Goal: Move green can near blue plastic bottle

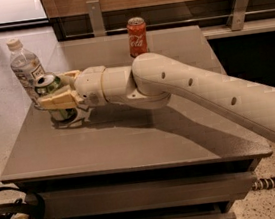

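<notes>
My end effector [55, 91] pinches the green can [47, 85] across its sides, one finger in front and one behind. I judge that this side grip is what keeps the can from tipping. It is at the left of the frame, just beside the blue plastic bottle [25, 71], where the task wants it; I cannot tell whether they touch. The can is upright, long axis vertical, silver top up. Its base is on or just above the table [132, 142], I cannot tell which. The red can [137, 36] stands well apart, upper centre.
</notes>
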Robot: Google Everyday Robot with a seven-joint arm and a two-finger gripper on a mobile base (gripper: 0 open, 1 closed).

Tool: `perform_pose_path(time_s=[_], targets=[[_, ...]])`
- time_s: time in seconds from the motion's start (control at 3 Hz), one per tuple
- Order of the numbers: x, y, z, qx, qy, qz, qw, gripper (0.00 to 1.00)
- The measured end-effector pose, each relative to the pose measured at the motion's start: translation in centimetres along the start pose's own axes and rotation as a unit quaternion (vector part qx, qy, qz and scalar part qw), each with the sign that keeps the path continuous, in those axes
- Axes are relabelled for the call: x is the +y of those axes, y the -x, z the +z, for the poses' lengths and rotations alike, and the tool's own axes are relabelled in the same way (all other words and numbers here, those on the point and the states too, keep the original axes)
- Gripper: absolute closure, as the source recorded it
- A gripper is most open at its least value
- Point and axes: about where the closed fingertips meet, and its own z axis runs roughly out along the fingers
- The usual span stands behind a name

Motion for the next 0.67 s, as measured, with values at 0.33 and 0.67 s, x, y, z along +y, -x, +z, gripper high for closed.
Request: perform_pose_path(time_s=[0.33, 0.67], targets=[[0.56, -1.36, 0.48, -0.003, -0.002, 0.017, 0.9998, 1.00], [0.65, -1.36, 0.58, -0.004, -0.001, 0.018, 0.9998, 0.82]])
